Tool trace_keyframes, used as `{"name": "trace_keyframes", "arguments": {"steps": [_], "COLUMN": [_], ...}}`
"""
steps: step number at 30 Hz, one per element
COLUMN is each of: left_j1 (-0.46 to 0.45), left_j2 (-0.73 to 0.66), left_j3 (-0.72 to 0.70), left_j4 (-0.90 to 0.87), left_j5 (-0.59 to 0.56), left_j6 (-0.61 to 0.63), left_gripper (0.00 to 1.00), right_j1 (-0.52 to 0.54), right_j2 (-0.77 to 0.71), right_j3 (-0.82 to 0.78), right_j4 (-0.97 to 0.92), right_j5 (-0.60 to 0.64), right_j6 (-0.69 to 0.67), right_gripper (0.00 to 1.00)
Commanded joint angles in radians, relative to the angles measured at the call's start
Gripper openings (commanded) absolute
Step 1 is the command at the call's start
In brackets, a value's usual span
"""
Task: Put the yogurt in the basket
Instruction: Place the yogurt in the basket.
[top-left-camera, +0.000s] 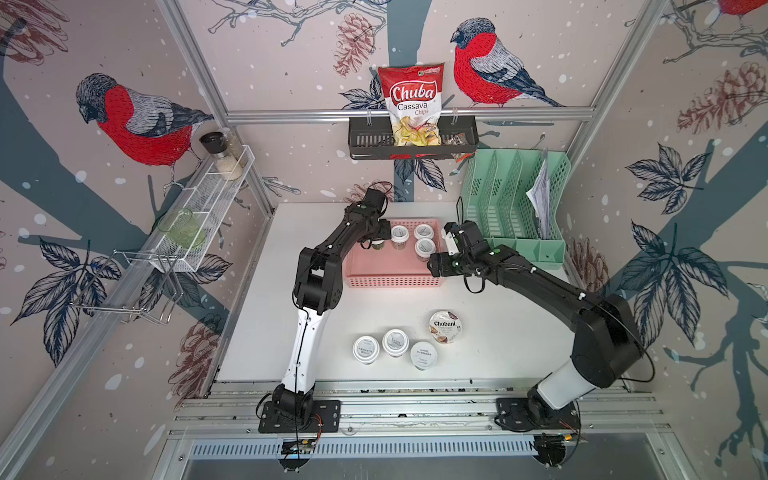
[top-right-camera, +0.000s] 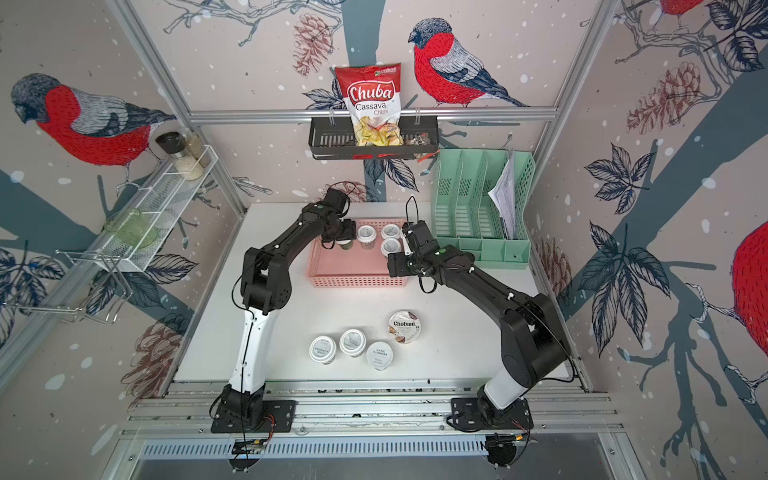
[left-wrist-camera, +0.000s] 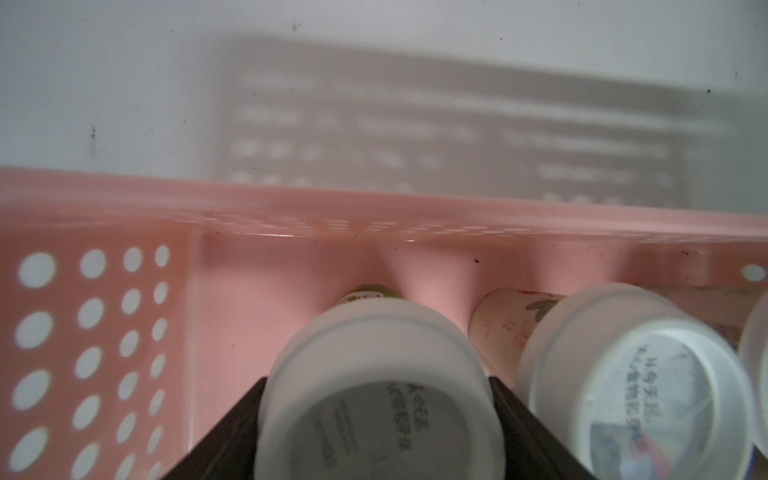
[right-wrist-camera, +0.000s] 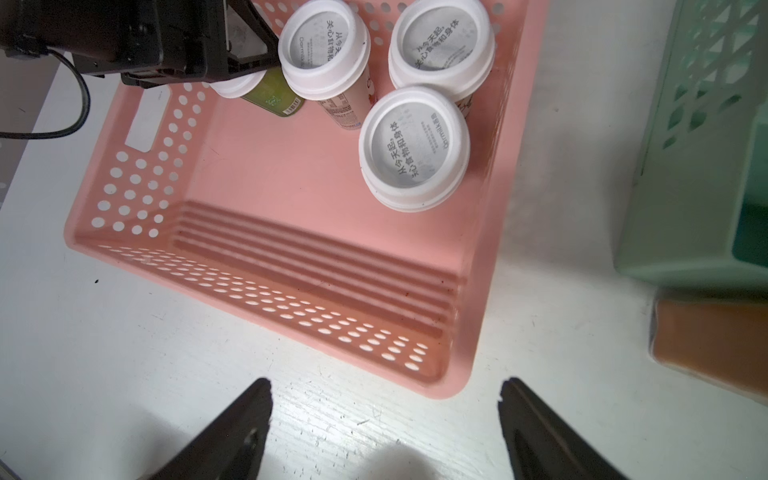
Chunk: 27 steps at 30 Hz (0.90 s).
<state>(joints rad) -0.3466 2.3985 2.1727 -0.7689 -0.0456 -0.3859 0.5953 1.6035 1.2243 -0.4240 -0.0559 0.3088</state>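
Left hand (left-wrist-camera: 378, 380) straddles green cup (right-wrist-camera: 274, 93) in basket (right-wrist-camera: 291, 307); gripping or released, cannot tell. I'd open wide, lift straight, sparing neighbour cup (right-wrist-camera: 324, 45). Right hand (right-wrist-camera: 385, 384) open, empty.

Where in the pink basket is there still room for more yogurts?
The basket's near half is bare, from the front wall up to the cups. The far end is crowded: four cups, with the left fingers around the green cup.

The left claw (top-left-camera: 379, 240) covers the lid of the small green-labelled yogurt cup (right-wrist-camera: 276, 97) in both top views; the left wrist view shows that lid blurred and cut off.
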Motion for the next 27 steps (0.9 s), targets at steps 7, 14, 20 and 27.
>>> {"name": "trace_keyframes", "arguments": {"steps": [7, 14, 20, 27], "left_j1": [-0.007, -0.006, -0.007, -0.006], "left_j2": [-0.005, -0.004, -0.044, -0.113], "left_j3": [0.006, 0.004, 0.008, 0.064], "left_j4": [0.014, 0.012, 0.012, 0.004], "left_j5": [-0.014, -0.022, -0.043, -0.051], "left_j6": [0.02, 0.012, -0.001, -0.008], "left_gripper": [0.86, 0.89, 0.93, 0.96], "right_j1": [0.0, -0.002, -0.004, -0.002], "right_j2": [0.001, 0.0, -0.004, -0.008], "right_j3": [-0.001, -0.003, -0.002, -0.004], "right_j4": [0.01, 0.013, 0.014, 0.015], "right_j5": [-0.01, -0.012, -0.012, -0.004], "right_j6": [-0.013, -0.013, -0.011, -0.012], "right_gripper": [0.88, 0.88, 0.88, 0.88]}}
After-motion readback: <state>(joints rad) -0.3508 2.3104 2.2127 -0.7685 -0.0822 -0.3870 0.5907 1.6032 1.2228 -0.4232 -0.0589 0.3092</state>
